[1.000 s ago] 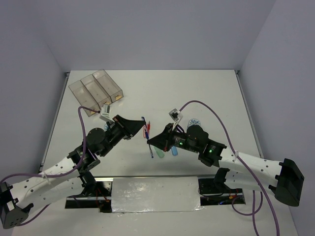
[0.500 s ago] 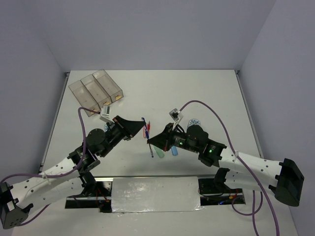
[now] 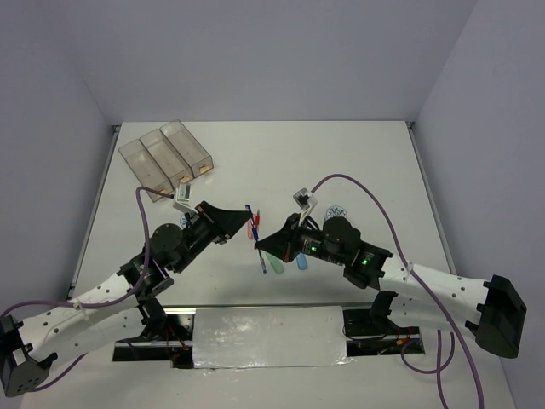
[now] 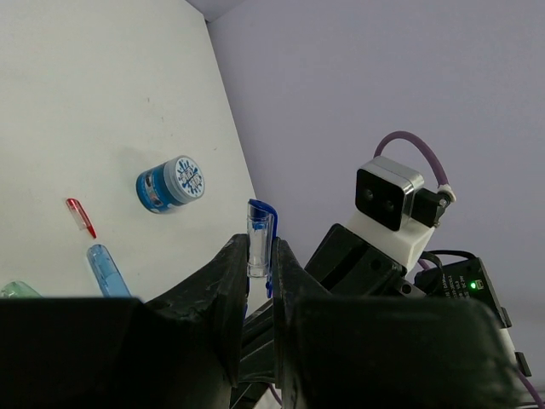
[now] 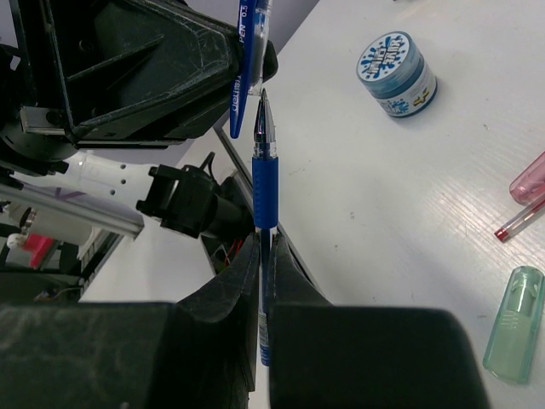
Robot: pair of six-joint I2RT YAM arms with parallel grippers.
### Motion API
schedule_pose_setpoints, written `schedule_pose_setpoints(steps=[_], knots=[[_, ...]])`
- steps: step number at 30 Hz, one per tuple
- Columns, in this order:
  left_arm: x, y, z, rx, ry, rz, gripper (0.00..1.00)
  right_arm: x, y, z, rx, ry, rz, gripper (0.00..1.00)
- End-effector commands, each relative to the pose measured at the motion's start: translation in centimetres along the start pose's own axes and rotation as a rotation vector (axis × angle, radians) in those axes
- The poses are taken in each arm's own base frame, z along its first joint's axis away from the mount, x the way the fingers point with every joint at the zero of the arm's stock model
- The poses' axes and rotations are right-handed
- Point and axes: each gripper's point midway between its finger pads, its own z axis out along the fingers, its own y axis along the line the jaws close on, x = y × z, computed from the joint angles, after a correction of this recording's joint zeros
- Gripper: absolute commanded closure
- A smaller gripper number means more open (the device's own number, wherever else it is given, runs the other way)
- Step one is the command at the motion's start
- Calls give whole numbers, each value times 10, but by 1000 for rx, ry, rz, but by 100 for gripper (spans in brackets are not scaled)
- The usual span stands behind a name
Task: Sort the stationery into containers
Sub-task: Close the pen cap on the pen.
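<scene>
The left gripper has its jaws clamped on a blue-and-clear pen cap, held upright above the counter. The right gripper is closed tight on a blue pen, tip up, just beside the cap's lower end. Beneath the 2 grippers lie a blue bar, a green bar, a pink bar and a red pen. The 3 bins stand well beyond the left gripper.

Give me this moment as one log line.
left gripper shut on pen cap | right gripper shut on blue pen | tip beside cap, not inserted
</scene>
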Motion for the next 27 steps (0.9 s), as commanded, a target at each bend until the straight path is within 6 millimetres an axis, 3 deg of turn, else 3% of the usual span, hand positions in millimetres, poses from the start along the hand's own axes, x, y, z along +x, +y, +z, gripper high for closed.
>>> schedule_pose_setpoints(steps=[1,12,27], knots=[[-8,-13,-1,39,-30,-14,100,-25,25,-2,-71,-69,-26,100],[-18,-16,-2,27,-64,3,100,-13,21,-1,-73,-34,1,100],[-10,-19,1,50,-34,-3,100,-18,15,5,-26,-35,-9,100]])
